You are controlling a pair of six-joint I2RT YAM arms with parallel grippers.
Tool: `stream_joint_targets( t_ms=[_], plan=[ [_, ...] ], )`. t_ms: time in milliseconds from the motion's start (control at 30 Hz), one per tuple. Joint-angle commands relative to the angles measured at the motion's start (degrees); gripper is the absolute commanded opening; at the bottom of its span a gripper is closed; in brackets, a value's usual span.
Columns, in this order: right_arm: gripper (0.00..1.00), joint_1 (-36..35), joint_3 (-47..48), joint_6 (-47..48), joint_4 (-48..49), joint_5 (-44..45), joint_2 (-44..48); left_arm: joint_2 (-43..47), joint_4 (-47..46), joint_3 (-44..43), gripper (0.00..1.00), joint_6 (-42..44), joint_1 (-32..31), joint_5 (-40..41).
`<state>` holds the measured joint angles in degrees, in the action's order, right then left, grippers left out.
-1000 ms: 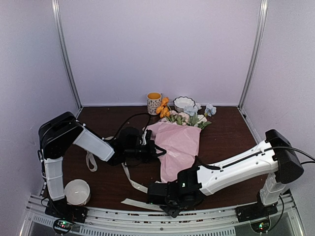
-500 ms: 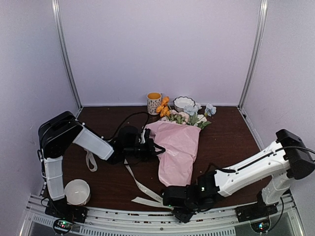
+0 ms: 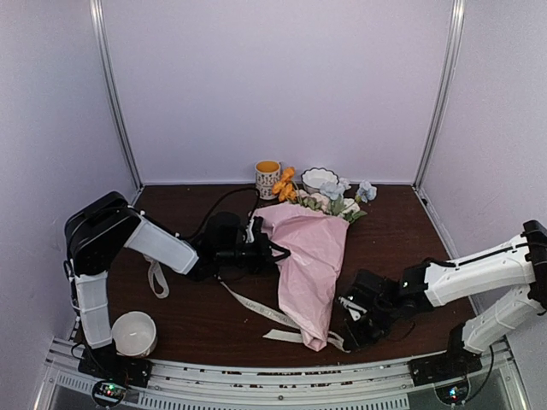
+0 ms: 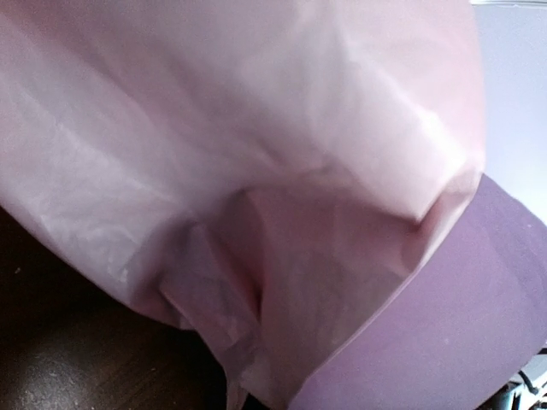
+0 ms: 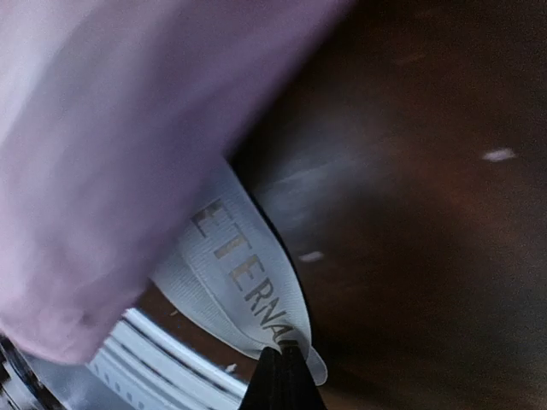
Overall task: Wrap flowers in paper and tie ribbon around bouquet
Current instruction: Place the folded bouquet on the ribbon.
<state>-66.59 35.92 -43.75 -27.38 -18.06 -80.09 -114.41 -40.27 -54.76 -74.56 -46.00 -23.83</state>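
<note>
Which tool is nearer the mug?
Left. Left tool, gripping the paper, is just in front of the mug; right tool holds the ribbon near the front edge.

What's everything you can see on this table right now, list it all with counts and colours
paper: one, pink, cone at table centre
flowers: one bunch, white, blue, orange, cone's far end
ribbon: one, cream, across cone's narrow end
mug: one, patterned, far edge
patterned bowl: one, white, beside mug
plain bowl: one, white, near left
table: one, dark brown
left gripper: shut on paper's left edge
right gripper: shut on ribbon end
</note>
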Motion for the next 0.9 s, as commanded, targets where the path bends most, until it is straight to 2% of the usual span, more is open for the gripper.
stream_joint_targets(
  t_ms=[0,233,400,467,533,600,767,867],
  plan=[
    [0.0,14.5,-1.3,5.2,-6.9,4.6,1.0,3.0,-4.5,-1.5,0.0,-0.1,0.6,-0.4],
    [0.0,41.2,7.1,17.2,-8.0,12.6,-0.5,3.2,-3.2,-0.4,0.0,1.2,0.6,-1.0],
    [0.0,53.5,22.4,22.6,-16.2,21.2,5.6,3.3,-0.3,1.3,0.0,4.5,0.6,-0.9],
    [0.0,55.8,30.4,24.9,-19.7,25.1,7.4,3.2,1.8,1.2,0.0,6.6,0.5,-0.5],
    [0.0,55.4,36.9,26.1,-21.8,25.3,9.0,3.0,3.7,0.8,0.0,8.6,0.5,-0.5],
    [0.0,52.7,38.2,26.3,-19.4,21.8,11.2,2.4,5.7,0.1,0.0,10.5,0.5,-0.6],
    [0.0,36.0,37.0,25.9,-12.0,11.6,12.8,0.7,7.4,0.0,0.0,12.4,0.3,-0.4],
    [0.0,27.9,36.6,22.9,-3.0,3.5,11.6,-0.4,7.5,0.2,0.0,12.4,0.1,-0.6]
  ],
)
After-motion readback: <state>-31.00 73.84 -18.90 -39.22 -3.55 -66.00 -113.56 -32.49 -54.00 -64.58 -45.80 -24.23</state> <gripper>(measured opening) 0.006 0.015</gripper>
